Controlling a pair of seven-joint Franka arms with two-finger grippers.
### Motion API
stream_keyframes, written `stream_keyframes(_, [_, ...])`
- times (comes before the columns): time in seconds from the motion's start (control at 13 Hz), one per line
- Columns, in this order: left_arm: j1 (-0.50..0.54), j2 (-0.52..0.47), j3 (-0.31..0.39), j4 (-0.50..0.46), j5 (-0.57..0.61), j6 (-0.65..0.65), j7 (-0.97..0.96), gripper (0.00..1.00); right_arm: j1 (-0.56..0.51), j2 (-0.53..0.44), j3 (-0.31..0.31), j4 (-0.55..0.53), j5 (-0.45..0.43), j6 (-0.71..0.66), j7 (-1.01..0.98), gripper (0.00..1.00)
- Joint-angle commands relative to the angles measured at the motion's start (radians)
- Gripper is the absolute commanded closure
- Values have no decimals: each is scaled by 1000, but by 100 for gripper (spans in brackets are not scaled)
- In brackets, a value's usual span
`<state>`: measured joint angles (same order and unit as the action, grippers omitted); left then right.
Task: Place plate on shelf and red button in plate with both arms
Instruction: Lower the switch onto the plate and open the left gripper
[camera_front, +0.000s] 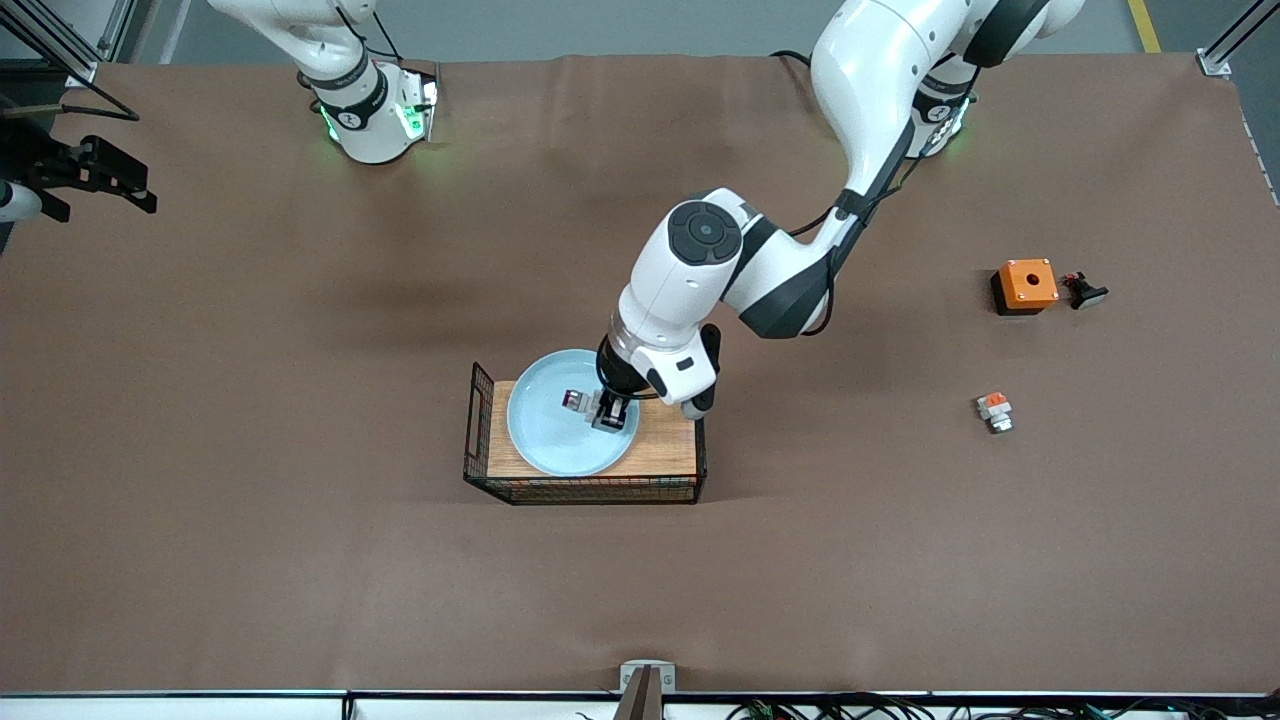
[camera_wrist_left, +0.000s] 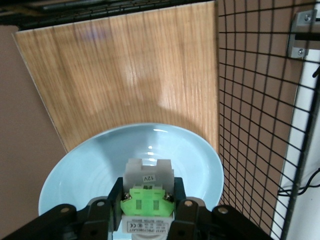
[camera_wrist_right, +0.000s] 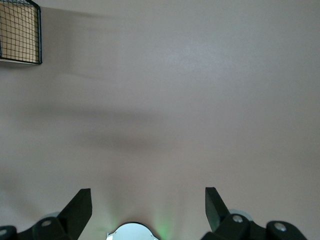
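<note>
Left hand grips the button over the plate: lower until seated, then release; right hand waits open over bare counter.

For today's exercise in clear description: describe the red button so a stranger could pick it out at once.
Find the wire-sided wooden tray mid-table; a pale blue plate lies on it. Over that plate the left tool is shut on the red button, a small white-grey block. Its bright green patch sets it apart from the similar orange-patched block lying toward the left arm's end of the table.
</note>
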<state>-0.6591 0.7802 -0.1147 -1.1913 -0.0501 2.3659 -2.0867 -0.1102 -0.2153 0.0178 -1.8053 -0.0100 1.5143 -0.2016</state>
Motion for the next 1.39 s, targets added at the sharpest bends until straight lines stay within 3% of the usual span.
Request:
stream_keyframes(0.0, [-8, 34, 10, 42, 10, 19, -71, 100, -2, -38, -10, -13, -18, -28, -6, 0])
stream_keyframes(0.15, [-10, 36, 12, 42, -8, 19, -76, 99, 44, -36, -68, 7, -18, -46, -10, 0])
stream_keyframes(0.69, [-14, 34, 9, 39, -11, 13, -73, 96, 46, -33, -61, 54, -19, -51, -15, 0])
stream_keyframes(0.77, [-14, 34, 10, 39, -10, 9, -72, 85, 46, -35, -53, 52, -19, -48, -12, 0])
stream_keyframes(0.85, [-14, 36, 20, 39, -8, 9, -56, 64, 46, -35, -39, 55, -21, -43, -9, 0])
stream_keyframes(0.93, [-19, 34, 20, 39, -8, 7, -26, 3, 46, -36, -33, 57, -21, -45, -9, 0])
stream_keyframes(1.31, [-10, 19, 10, 42, -11, -105, -21, 0, 38, -27, -42, 179, -18, -135, -16, 0])
